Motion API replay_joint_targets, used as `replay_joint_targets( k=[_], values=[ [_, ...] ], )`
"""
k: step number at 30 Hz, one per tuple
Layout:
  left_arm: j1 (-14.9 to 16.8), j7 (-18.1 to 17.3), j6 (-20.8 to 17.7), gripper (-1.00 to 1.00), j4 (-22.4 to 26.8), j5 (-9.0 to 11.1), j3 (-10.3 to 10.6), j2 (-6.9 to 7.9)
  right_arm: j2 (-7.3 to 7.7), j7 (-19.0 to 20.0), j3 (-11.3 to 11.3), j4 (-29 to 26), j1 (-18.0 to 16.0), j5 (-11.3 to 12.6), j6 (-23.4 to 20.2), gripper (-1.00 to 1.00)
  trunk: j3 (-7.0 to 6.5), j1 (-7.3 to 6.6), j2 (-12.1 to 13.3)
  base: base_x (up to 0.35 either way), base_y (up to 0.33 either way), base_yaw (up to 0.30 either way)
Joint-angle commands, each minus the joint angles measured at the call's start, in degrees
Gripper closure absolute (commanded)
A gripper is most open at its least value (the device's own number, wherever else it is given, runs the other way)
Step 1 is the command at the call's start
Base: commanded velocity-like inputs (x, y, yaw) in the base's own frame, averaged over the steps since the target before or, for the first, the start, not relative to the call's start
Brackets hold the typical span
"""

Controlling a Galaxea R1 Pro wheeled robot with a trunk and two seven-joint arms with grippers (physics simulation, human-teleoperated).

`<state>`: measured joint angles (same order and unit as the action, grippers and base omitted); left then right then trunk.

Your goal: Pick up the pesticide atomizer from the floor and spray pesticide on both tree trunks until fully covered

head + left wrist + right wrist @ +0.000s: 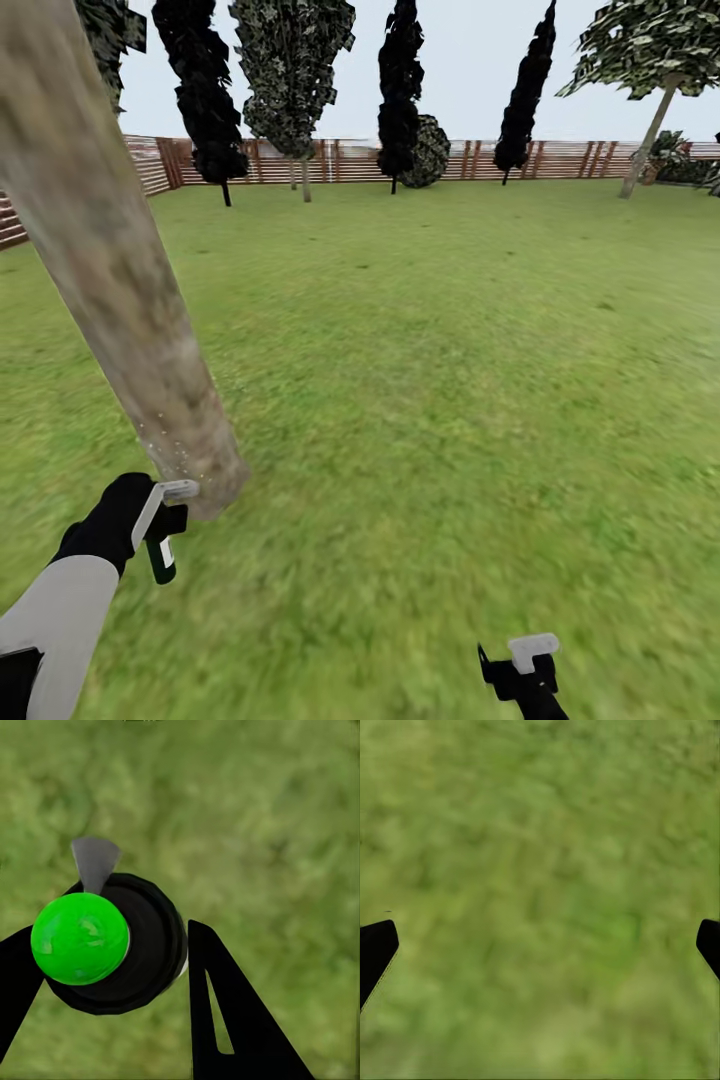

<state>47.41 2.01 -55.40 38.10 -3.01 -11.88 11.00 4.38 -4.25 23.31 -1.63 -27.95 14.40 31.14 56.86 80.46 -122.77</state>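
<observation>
- Atomizer (161, 556) sits in the left gripper (160, 520), low at the head view's left, just beside the foot of the near trunk (120, 290).
- Held close to the bark, likely so spray lands on the trunk rather than drifting onto the lawn (450, 380).
- Left wrist view: atomizer (112, 943) seen end-on, dark round body with a bright green cap-like face and a grey nozzle or trigger piece, wedged between the two black fingers (225, 1020); left gripper clamped on it.
- White specks (165, 450) dot the trunk's flared base just above the atomizer; looks like pesticide already on the lowest bark. Upper trunk looks bare, so coverage seems partial.
- Right gripper (525, 665) hangs low at the head view's right over grass, well apart from the trunk, holding nothing; kept out of the way, I judge.
- Right wrist view: fingertips (375, 949) at opposite edges with only grass between, so that gripper is spread wide.
- Pale-trunked leaning tree (650, 130) stands far right near the fence (560, 158); possibly the second target, not sure.
- Dark narrow trees (400, 90) line the fence; not targets.
</observation>
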Motion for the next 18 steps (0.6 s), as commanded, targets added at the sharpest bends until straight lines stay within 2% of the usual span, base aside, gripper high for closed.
replay_joint_targets(
  k=[1, 4, 8, 14, 18],
  values=[
    [0.05, -0.07, -0.23, 1.0, 0.05, -0.34, -0.05, -0.08, 0.01, -0.23, 0.5, -0.04, 0.0, 0.35, 0.07, -1.0, 0.05, 0.02, -0.02, 0.254, -0.173, 0.276],
    [0.05, -0.07, -0.23, 1.0, 0.05, -0.33, 0.01, -0.18, 0.01, -0.23, 0.5, -0.04, 0.0, 0.34, 0.08, -1.0, 0.05, 0.02, -0.02, 0.25, -0.176, 0.217],
    [0.05, -0.07, -0.31, 1.0, 0.05, -0.33, 0.05, -0.19, 0.01, -0.23, 0.5, -0.04, 0.0, 0.34, 0.07, -1.0, 0.05, 0.02, -0.02, 0.189, -0.218, 0.036],
    [0.05, -0.14, -0.36, 1.0, 0.07, -0.33, 0.16, -0.17, 0.01, -0.23, 0.5, -0.04, 0.0, 0.32, 0.08, -1.0, 0.05, 0.02, -0.02, 0.023, -0.266, 0.017],
    [0.05, -0.22, -0.41, 1.0, 0.13, -0.33, -0.21, 0.02, -0.07, -0.23, 0.5, -0.04, 0.0, 0.28, 0.06, -1.0, 0.05, 0.02, -0.02, 0.0, -0.27, 0.223]
  ],
)
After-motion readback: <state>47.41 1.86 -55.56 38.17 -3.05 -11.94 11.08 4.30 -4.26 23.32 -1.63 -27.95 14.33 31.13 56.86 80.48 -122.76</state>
